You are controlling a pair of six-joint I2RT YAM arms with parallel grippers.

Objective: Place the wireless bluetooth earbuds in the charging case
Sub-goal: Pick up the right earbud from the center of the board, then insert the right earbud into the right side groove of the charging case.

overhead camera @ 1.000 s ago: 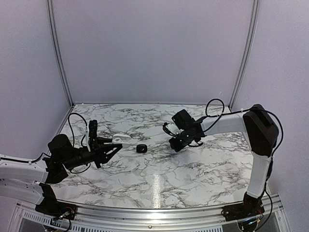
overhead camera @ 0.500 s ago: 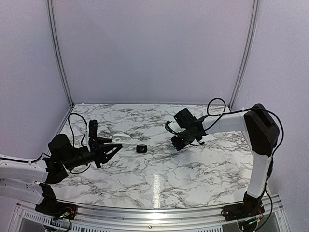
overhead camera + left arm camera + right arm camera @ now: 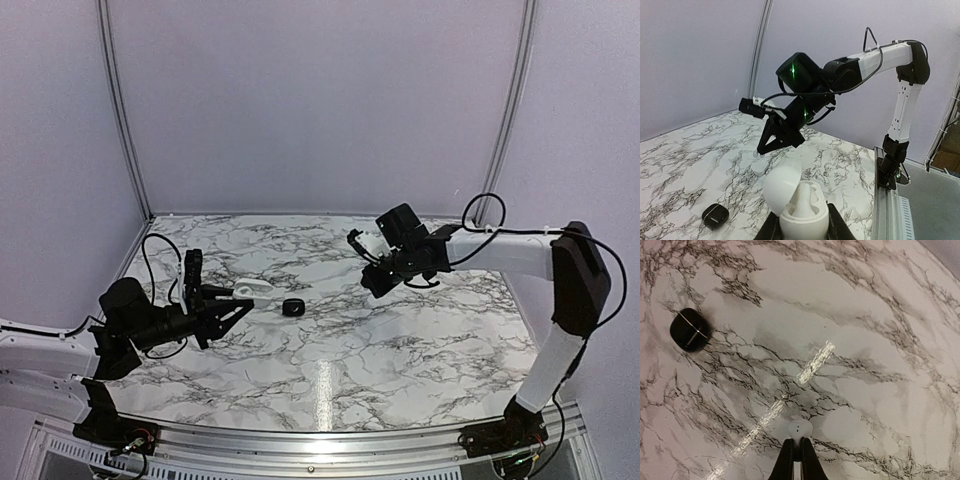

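My left gripper (image 3: 802, 226) is shut on the white charging case (image 3: 803, 212), gripping its lower half from both sides. The case's lid (image 3: 782, 184) stands swung open to the left. In the top view the case (image 3: 256, 289) sits at the left gripper's (image 3: 243, 301) tips, left of centre. My right gripper (image 3: 800, 449) is shut on a small white earbud (image 3: 800, 428), which pokes out past the fingertips above the marble. From above, the right gripper (image 3: 369, 286) hangs over the middle of the table, apart from the case.
A black oval object (image 3: 292, 307) lies on the marble table (image 3: 330, 350) just right of the case; it also shows in the right wrist view (image 3: 690, 330) and the left wrist view (image 3: 715, 216). An aluminium rail (image 3: 320, 440) runs along the near edge.
The right gripper has shut on the earbud and risen a little toward the back right, with its elbow swung out to the right. The left arm and the case have not moved.
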